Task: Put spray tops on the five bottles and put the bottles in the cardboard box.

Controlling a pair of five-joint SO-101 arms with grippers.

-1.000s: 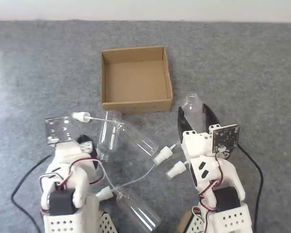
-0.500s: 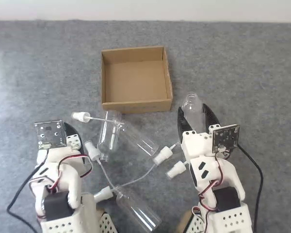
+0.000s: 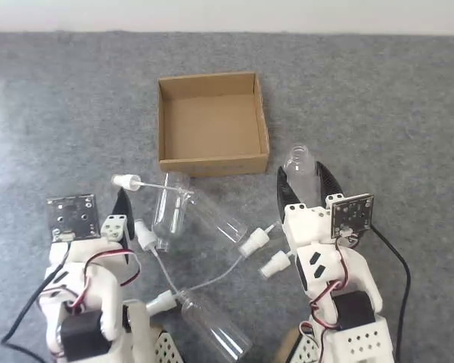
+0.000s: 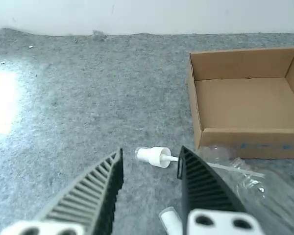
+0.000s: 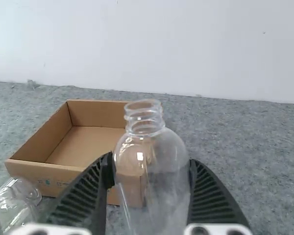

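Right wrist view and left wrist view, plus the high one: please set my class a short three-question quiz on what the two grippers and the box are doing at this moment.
1. True or false: the cardboard box already holds a bottle.
2. Pick one. The right gripper is: A) open above the box; B) shut on a clear bottle; C) shut on the box's wall.
3. Fill the gap: just ahead of the open left gripper lies a white ___.

Key: 1 false, the box is empty; 2 B; 3 spray top.
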